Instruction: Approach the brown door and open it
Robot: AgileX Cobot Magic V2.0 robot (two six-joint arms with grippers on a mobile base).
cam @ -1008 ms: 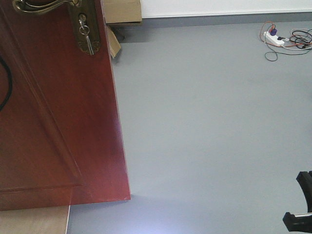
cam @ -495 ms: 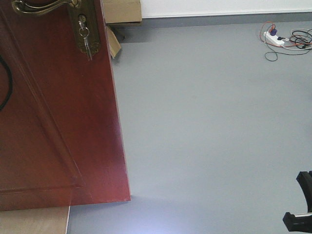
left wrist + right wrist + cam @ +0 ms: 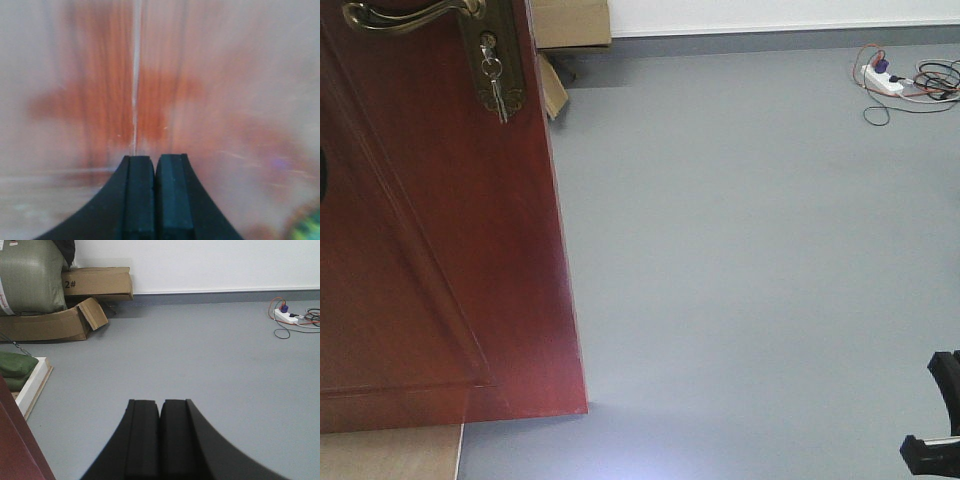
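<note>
The brown door (image 3: 430, 230) fills the front view from 12 round to 7 o'clock, its free edge slanting down to the grey floor (image 3: 750, 260). At 11 o'clock its brass lever handle (image 3: 410, 12) is cut off by the frame; keys (image 3: 495, 90) hang from the lock on the backplate.

Containers sit in the right wrist view at 10 o'clock: cardboard boxes (image 3: 97, 284) stacked along the wall, one with a flap open, its contents not visible. A bulging green sack (image 3: 32, 277) rests on them.

At 2 o'clock lies a white power strip (image 3: 286, 316) in tangled cables.

The left tool (image 3: 154, 172) has its pads pressed together, nothing between them — close against blurred reddish wood. The right tool (image 3: 160, 415) is likewise closed and empty, pointing out over the floor.
</note>
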